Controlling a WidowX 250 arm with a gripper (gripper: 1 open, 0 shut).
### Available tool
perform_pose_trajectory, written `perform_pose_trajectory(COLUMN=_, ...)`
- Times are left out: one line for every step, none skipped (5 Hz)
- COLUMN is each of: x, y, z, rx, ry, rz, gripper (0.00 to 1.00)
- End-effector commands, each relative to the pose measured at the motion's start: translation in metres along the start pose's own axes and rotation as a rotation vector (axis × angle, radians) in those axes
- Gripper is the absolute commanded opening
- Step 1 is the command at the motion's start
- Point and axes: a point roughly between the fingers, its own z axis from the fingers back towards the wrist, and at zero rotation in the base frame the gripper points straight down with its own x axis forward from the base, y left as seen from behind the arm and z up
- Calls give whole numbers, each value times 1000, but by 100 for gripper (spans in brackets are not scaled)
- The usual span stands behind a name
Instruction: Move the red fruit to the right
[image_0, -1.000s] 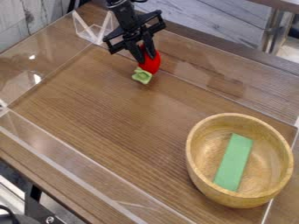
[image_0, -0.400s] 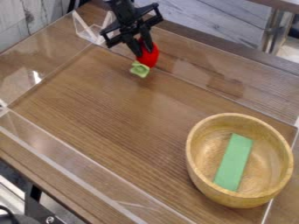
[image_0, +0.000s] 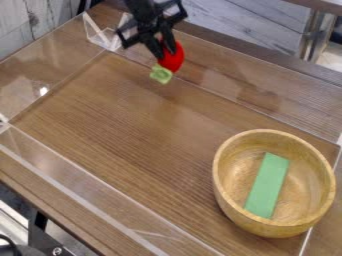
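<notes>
Black and blurred, the gripper (image_0: 160, 38) is up at the far side of the wooden table (image_0: 114, 125), jaws drawn together on the red fruit (image_0: 173, 56)! That fruit is at the far edge, left of centre, its pale green cap (image_0: 162, 74) angled toward the near side. Over on the near right sits the round wooden bowl (image_0: 225, 182), and inside it, a flat green block (image_0: 267, 186) lies tilted!

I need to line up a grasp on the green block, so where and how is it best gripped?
Likely across the middle of its long sides, coming from above: the green block is narrow and lies inside the bowl, whose wall blocks low approaches.
</notes>
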Motion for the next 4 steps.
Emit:
perform_pose_trajectory(x=-17, y=-39, z=20, rx=-31, ry=-9, rz=-93, gripper=0)
perform_pose_trajectory(x=-38, y=-59, z=3, rx=-24, ry=28, rz=-163, gripper=0)
perform_pose_trajectory(x=-57, y=-78, z=-11, rx=-21, ry=34, rz=-167, gripper=0)
perform_pose_trajectory(x=-68, y=-89, z=-21, rx=-14, ry=32, rz=-171, gripper=0)
